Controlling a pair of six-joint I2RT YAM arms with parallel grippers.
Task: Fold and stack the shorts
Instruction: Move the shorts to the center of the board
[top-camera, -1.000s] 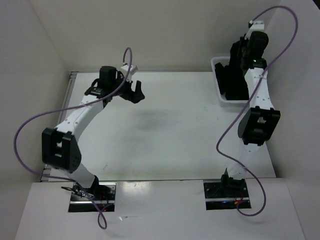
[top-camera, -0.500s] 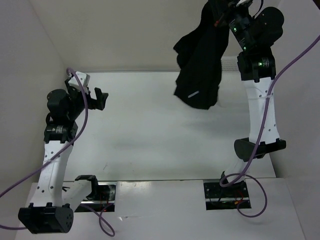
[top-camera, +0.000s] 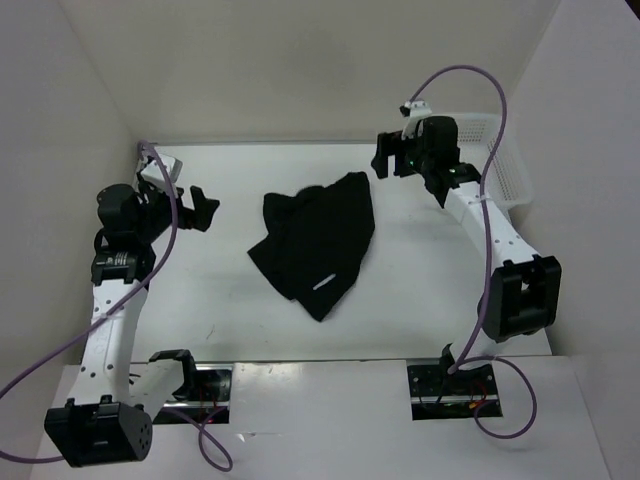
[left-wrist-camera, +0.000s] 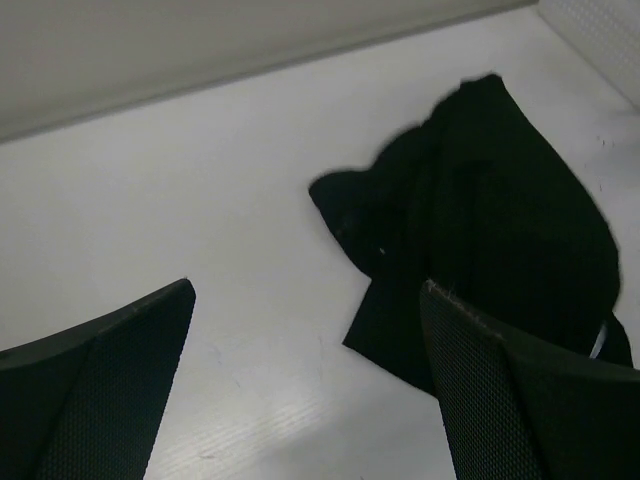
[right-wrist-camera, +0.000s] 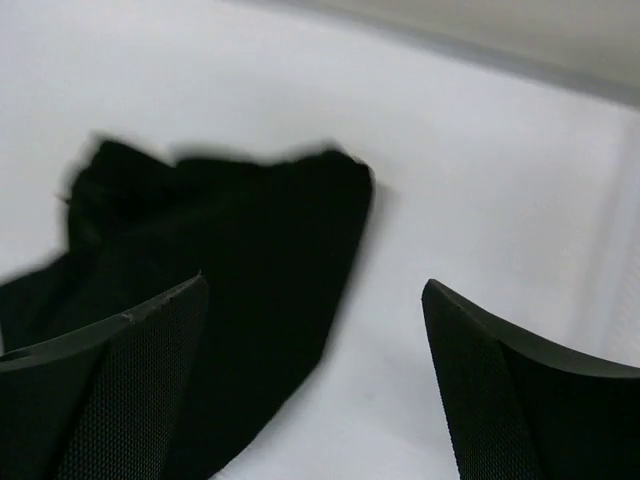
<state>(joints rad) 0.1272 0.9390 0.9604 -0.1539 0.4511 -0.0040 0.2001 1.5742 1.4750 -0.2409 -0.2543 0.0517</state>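
Top view: black shorts lying in a rumpled heap on the white table, about mid-width and nearer the far edge than the near one, with a narrow end bearing a small pale mark turned toward the arms. Half a second earlier: hanging in the air from the right gripper above the far right corner. A second earlier: that gripper down among dark cloth in the white mesh basket at the same corner. Now dropped, and free of both arms. Right gripper just beyond the heap's far right edge, fingers spread apart and empty, the cloth between them in its wrist view lying on the table well below. Left gripper near the left edge, well apart from the heap, fingers likewise spread wide and empty, aimed toward the cloth. Meaning for the task: fetching apparently done, folding not yet begun. Cloth bunched and overlapping itself, so probably in need of spreading flat before any fold.
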